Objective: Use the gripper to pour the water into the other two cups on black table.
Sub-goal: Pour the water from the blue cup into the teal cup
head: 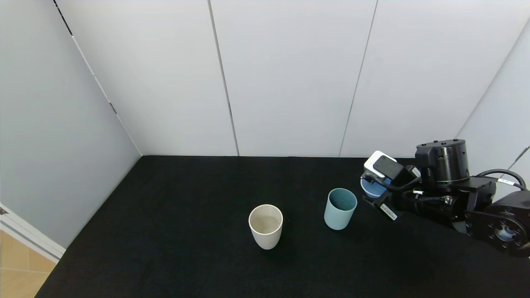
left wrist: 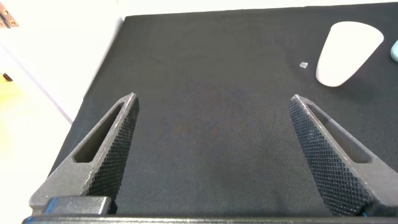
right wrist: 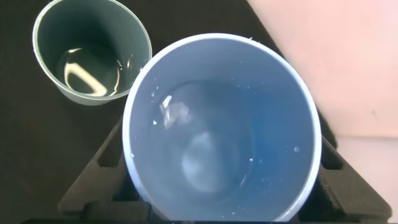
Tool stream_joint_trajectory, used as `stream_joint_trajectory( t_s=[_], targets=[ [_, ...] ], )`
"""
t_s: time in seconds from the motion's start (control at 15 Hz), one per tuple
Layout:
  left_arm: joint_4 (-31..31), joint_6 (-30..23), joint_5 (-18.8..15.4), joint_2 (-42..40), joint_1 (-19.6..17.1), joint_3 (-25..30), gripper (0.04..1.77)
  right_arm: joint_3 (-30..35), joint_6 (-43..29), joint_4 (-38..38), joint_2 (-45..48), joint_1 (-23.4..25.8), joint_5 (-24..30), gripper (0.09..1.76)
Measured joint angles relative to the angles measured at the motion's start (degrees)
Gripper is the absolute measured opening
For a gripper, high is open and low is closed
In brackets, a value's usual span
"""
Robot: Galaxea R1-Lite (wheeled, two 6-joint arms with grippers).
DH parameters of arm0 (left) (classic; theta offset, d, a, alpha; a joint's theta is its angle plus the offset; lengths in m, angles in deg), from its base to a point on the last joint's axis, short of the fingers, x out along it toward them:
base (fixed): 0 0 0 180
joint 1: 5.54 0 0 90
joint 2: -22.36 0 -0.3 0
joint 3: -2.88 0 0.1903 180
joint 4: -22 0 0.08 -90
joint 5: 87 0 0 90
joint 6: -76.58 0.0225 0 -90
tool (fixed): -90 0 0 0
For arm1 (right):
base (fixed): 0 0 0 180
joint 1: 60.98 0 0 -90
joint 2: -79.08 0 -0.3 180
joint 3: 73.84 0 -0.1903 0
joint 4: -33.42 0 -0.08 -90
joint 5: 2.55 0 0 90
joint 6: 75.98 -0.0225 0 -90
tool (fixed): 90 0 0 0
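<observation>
While the left gripper (left wrist: 211, 155) hangs spread over bare black table (head: 174, 231), I see the cream cup (head: 266, 226) nearest, teal cup (head: 340, 208) right of it, then the right gripper (head: 379, 194) grasping the blue cup (right wrist: 221, 127), water (right wrist: 205, 155) inside.

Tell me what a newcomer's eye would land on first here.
The right gripper at the black table's right edge, shut on the blue cup. Just left of it stands the teal cup with water in its bottom, and further left the cream cup. The left gripper hangs open over bare cloth.
</observation>
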Motion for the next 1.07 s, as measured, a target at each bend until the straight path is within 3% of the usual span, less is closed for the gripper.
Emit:
stream_joint_trajectory(
  t_s=[1.07],
  targets=[
    [0.0, 0.0, 0.0, 0.0, 0.0, 0.0, 1.72, -2.8, 14.2, 0.0, -2.0, 0.0, -2.2, 1.32]
  ],
)
